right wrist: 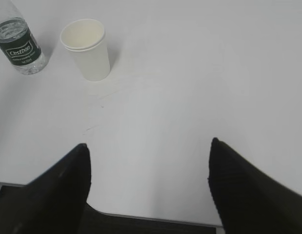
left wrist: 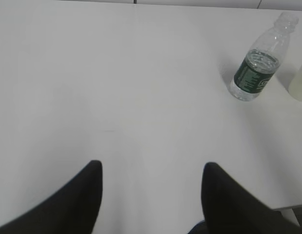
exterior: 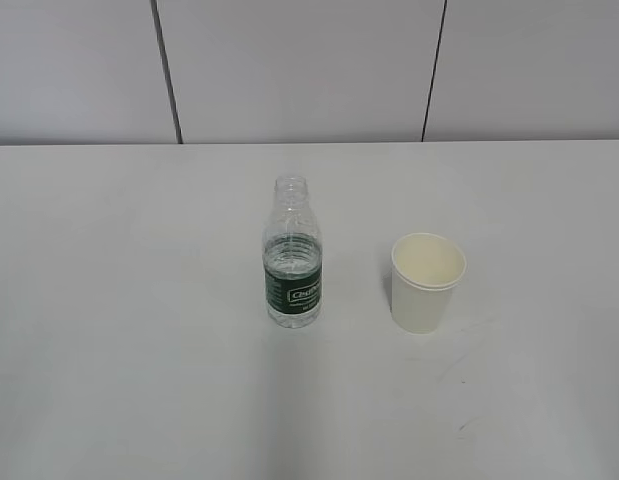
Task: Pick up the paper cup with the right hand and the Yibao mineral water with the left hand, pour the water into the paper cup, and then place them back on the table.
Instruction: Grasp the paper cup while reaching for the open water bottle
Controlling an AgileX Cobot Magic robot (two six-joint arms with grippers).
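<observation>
White and flat, the table has grey wall panels behind its far edge. Near the middle stands the Yibao mineral water, upright with no cap. The paper cup stands close on its right, not touching. The left hand and the right hand are spread wide, holding nothing.
</observation>
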